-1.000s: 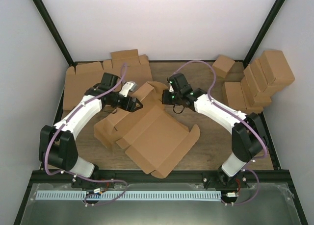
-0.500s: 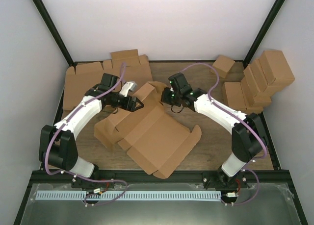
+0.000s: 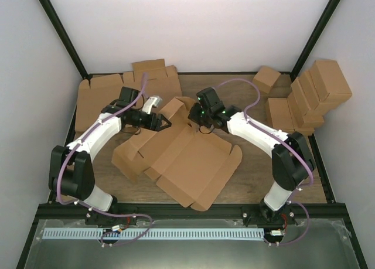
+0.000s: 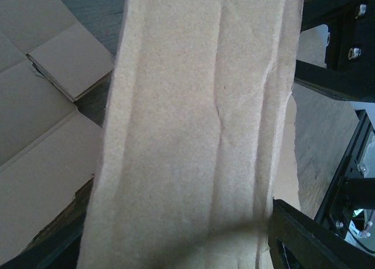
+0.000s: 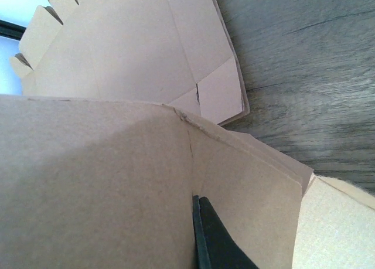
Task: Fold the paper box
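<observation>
The paper box (image 3: 190, 163) lies mostly flat and unfolded in the middle of the table, with one far flap (image 3: 174, 108) raised between the two grippers. My left gripper (image 3: 165, 123) is at the left side of that flap, with its fingers spread. In the left wrist view the flap (image 4: 199, 128) fills the middle of the frame, and a dark finger (image 4: 304, 239) shows at the lower right. My right gripper (image 3: 191, 113) is at the flap's right side. In the right wrist view one black finger (image 5: 208, 237) presses against a cardboard wall (image 5: 105, 187); the other finger is hidden behind it.
A pile of flat cardboard blanks (image 3: 102, 93) lies at the back left. Ready-made brown boxes (image 3: 310, 96) are stacked at the back right, with one more (image 3: 266, 78) nearby. Black frame posts stand at the table's back corners.
The right gripper has turned at the raised flap. The blank has turned and shifted a little to the right. The left gripper has barely moved.
</observation>
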### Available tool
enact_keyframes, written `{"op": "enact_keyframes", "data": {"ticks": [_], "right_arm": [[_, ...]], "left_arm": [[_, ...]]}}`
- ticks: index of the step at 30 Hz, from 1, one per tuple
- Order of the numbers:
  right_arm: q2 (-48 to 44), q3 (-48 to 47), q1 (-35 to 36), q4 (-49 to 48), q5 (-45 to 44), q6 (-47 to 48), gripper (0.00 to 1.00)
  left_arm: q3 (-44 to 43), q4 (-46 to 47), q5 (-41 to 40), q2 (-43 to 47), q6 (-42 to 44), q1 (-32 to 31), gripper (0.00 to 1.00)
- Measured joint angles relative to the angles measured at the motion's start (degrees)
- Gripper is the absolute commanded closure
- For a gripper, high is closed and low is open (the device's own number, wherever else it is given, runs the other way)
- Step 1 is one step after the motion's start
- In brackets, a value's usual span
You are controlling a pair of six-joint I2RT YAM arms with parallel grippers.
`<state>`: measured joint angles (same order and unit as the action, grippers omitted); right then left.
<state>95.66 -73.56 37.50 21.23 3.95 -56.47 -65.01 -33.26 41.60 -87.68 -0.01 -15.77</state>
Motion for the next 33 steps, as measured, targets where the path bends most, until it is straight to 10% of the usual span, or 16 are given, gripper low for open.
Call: {"op": "enact_keyframes", "data": {"ticks": [15, 33], "right_arm": [[-6.1, 15.9, 2.7, -10.1, -4.0, 5.3, 0.98], [-14.3, 29.7, 2.7, -23.4, 9.8, 22.5, 0.52]], "left_arm": [[1.8, -2.4, -12.2, 2.9, 2.2, -7.0, 0.31], [1.7, -3.7, -21.2, 3.6, 7.5, -13.4, 0.31]]}}
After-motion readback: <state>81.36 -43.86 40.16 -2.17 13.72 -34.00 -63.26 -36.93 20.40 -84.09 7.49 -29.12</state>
